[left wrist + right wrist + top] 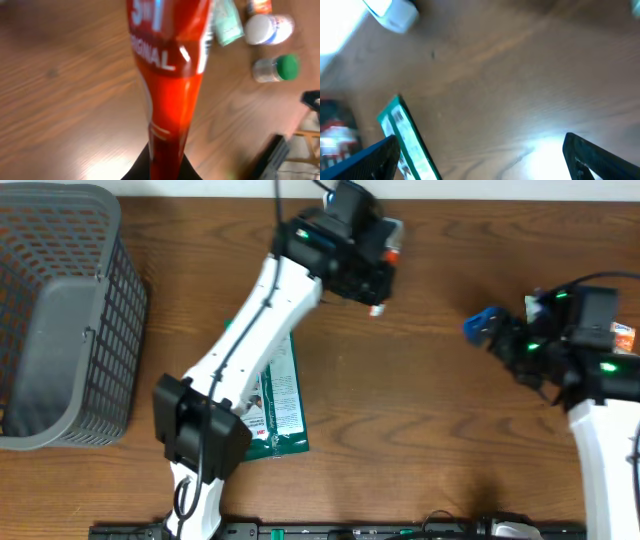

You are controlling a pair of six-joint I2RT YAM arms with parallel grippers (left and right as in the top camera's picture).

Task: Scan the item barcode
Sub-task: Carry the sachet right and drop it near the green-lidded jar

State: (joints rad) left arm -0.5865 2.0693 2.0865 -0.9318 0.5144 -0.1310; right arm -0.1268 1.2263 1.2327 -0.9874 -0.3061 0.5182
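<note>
I am watching the left gripper (378, 260) clamping a red pouch (165, 75). In the left wrist view the pouch's narrow end is sitting pinched between the dark jaws at the bottom of the frame. Its body is widening toward the camera, with white lettering reading "ORIGINAL" across it. The pouch is being held up off the table (430, 410), near the far edge around the middle of the overhead view. From above, only a small red and white bit of it is peeking out past the gripper.

The right gripper (482, 327) is hanging over the right side of the table, well apart from the pouch. Its jaws are standing wide with nothing between them. The right wrist view is showing a blue finger (375, 160) at lower left, a dark one at lower right, and bare wood between.

The overhead view is giving me the layout: a grey basket (120, 310) at the left and a green packet (285, 405) lying flat under the left arm. The left wrist view is adding things I cannot make out from above: a white bottle (270, 27), a green-capped bottle (276, 68) and a teal packet (227, 22), all on the table beyond the pouch. The right wrist view is catching a green-edged flat pack (405, 132) and a blurred white object (390, 12) that I cannot identify.
</note>
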